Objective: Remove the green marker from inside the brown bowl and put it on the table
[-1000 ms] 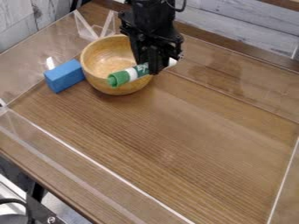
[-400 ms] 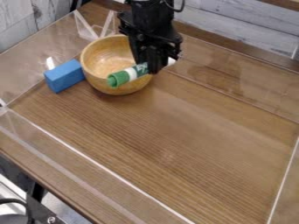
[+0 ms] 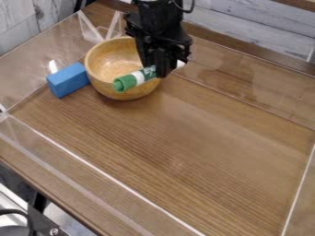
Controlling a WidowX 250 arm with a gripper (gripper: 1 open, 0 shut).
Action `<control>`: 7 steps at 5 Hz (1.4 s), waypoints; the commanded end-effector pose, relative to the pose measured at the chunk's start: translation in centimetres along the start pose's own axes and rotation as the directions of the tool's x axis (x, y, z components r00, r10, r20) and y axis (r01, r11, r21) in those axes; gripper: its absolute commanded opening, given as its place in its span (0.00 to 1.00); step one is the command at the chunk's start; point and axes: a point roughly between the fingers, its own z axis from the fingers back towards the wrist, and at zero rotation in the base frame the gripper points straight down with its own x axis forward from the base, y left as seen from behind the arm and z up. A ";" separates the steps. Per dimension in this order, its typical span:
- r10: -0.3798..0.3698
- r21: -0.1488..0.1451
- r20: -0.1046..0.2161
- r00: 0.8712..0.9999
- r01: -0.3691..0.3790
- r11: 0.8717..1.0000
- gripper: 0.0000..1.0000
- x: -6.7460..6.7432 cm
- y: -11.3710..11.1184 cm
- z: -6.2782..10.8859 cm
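Observation:
The brown bowl stands at the back left of the table. The green marker lies tilted across the bowl's near right rim, its green cap pointing front-left. My black gripper points straight down over the bowl's right side. Its fingers are closed on the marker's middle, and its white upper right end shows past them.
A blue block lies on the table just left of the bowl. Clear plastic walls run round the table's edges. Wood-grain tabletop stretches in front of and to the right of the bowl.

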 end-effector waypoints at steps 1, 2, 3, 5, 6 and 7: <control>0.010 0.019 0.051 0.999 -0.011 1.000 0.00 0.6 0.4 1.3; 0.011 0.021 0.053 0.999 -0.012 1.000 0.00 0.6 0.5 1.3; 0.016 0.019 0.057 0.998 -0.017 1.000 0.00 0.1 0.4 0.9; 0.015 0.005 0.084 0.996 -0.016 1.000 0.00 -0.8 -0.4 -0.1; 0.014 -0.002 0.097 0.995 -0.014 1.000 0.00 -1.2 -0.6 -0.4; 0.015 -0.006 0.119 0.993 -0.014 1.000 0.00 -1.4 -0.6 -1.1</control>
